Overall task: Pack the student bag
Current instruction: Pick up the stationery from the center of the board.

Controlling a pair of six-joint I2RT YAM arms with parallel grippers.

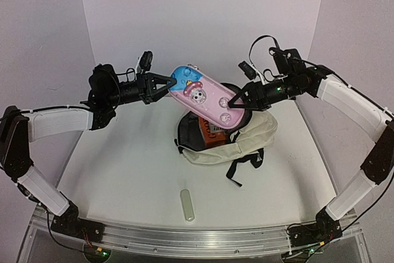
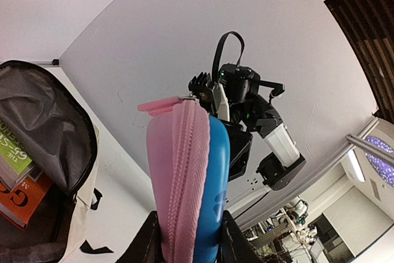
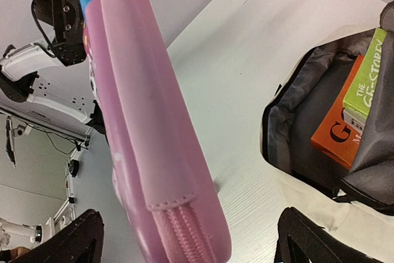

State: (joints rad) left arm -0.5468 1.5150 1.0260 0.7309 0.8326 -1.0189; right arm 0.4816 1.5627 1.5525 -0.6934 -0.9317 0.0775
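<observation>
Inside backpack (image 1: 253, 135), books (image 1: 213, 133); above it, pencil case (image 1: 201, 95)

The scene holds one student bag (image 1: 252, 137), one pink pencil case (image 1: 203, 95), one orange book (image 3: 335, 129), one green book (image 3: 364, 81) and one pale bar (image 1: 188, 205) near the table's (image 1: 123, 170) front edge.

White covers wrap the long links of the left arm (image 1: 58, 121) and right arm (image 1: 351, 100), between black joints. Black cables (image 1: 261, 40) loop at the wrists. The left gripper (image 1: 174, 84) and right gripper (image 1: 231, 104) are black and triangular.

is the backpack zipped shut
No, the student bag gapes open, with an orange book and a green book showing inside.
</observation>
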